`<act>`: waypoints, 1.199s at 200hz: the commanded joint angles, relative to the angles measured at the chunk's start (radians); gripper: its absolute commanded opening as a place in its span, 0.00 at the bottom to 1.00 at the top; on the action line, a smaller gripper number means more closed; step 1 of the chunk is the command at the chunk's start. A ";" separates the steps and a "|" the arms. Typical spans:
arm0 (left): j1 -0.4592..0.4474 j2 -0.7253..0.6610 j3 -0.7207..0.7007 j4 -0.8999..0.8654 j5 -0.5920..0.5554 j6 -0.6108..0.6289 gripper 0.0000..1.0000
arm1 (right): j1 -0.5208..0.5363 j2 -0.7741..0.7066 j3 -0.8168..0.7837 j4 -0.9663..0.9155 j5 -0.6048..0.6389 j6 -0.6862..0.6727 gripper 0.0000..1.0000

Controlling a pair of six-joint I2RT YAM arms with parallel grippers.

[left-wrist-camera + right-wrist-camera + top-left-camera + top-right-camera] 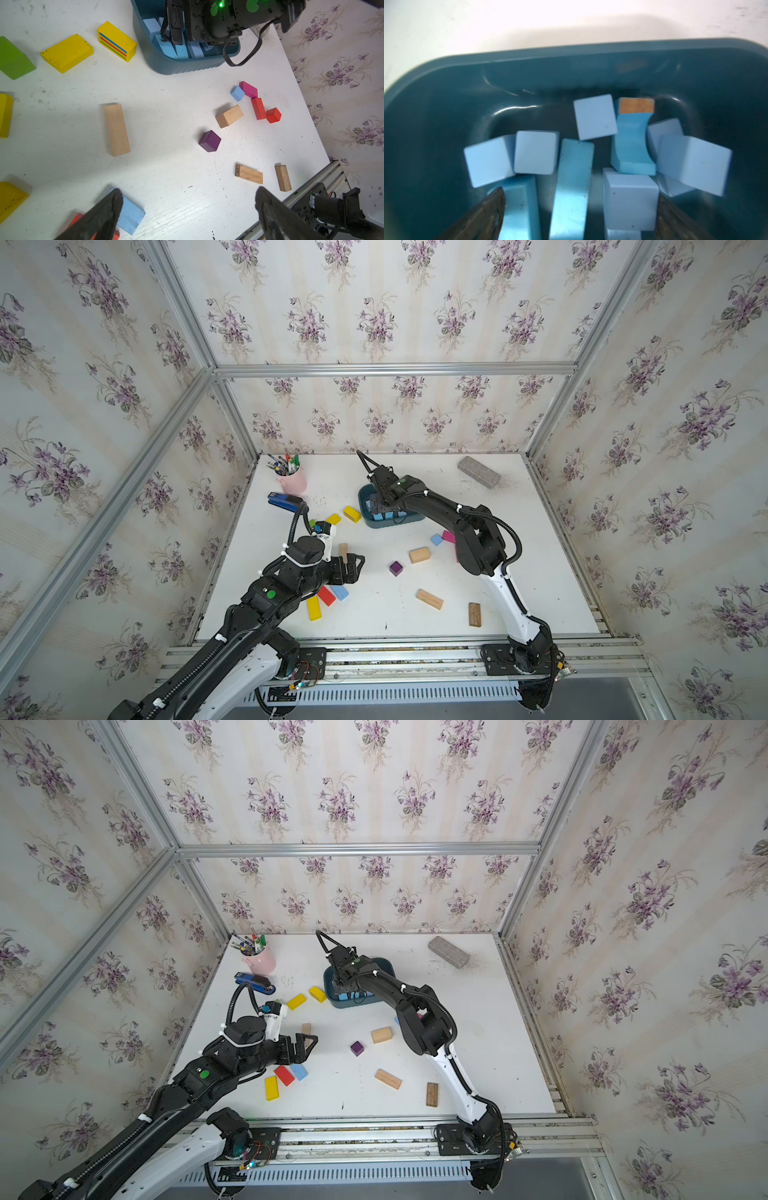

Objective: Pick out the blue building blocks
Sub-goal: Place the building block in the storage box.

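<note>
A: Logging front to back. Nearest is one blue block (340, 592), flat on the table against a red block (326, 596), just below the left gripper (353, 566).

B: Gripper state?

A: Jaws spread wide, nothing in them. In the wrist view one of its fingers (104, 214) overlaps the block's edge. I cannot tell whether they touch.

B: Handling?

A: My judgement: painted wood, so light, rigid and not fragile. The matte faces should not slip. Take it across the two long sides, keeping clear of the red one.

B: Further back?

A: A blue cube (436, 539) at mid-table, corner to corner with a pink block (448, 536). Its free faces are the ones to grip.

B: Farthest?

A: The tub (388, 524), holding the other blue blocks (595, 116), cubes and bars jumbled together. The right gripper (579, 197) is down inside it with its jaws wide apart. Blocks lie between the fingers, but none looks clamped.
</note>
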 commanded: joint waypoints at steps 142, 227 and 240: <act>0.002 -0.006 -0.005 -0.002 -0.014 -0.010 0.99 | -0.007 0.000 -0.013 -0.015 -0.240 -0.037 1.00; 0.002 0.002 -0.001 -0.002 -0.018 -0.007 0.99 | -0.008 -0.253 -0.220 0.163 -0.264 -0.074 1.00; 0.002 0.004 -0.001 -0.002 -0.018 -0.005 0.99 | -0.007 -0.265 -0.231 0.159 -0.252 -0.078 1.00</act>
